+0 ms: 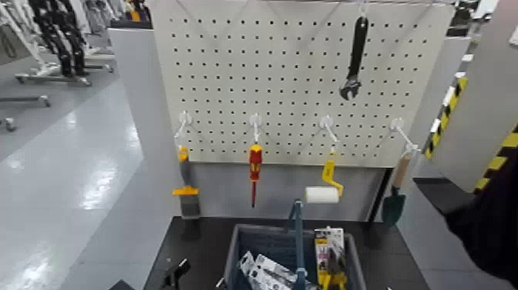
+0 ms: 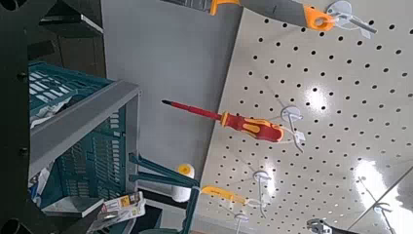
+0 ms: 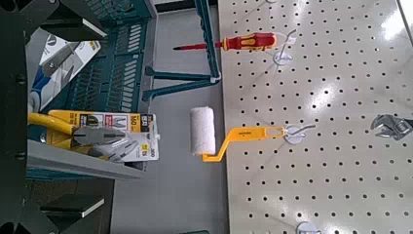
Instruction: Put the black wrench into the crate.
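The black wrench [image 1: 355,58] hangs jaw-down from a hook at the top right of the white pegboard [image 1: 231,85]. Its silvery jaw shows in the right wrist view [image 3: 394,127]. The blue-grey crate [image 1: 362,254] stands on the dark table below the board, and also shows in the left wrist view [image 2: 88,146] and the right wrist view [image 3: 107,44]. My left gripper [image 1: 176,274] is low at the table's front left, open and empty. My right gripper is out of the head view. Its fingers [image 3: 18,39] are spread, empty and far from the wrench.
A scraper [image 1: 185,189], a red-and-yellow screwdriver [image 1: 254,170], a yellow-handled paint roller [image 1: 324,189] and a green trowel [image 1: 395,202] hang on the board's lower hooks. The crate holds packaged pliers [image 1: 330,258] and packets [image 1: 262,271]. A dark arm [image 1: 493,224] fills the right edge.
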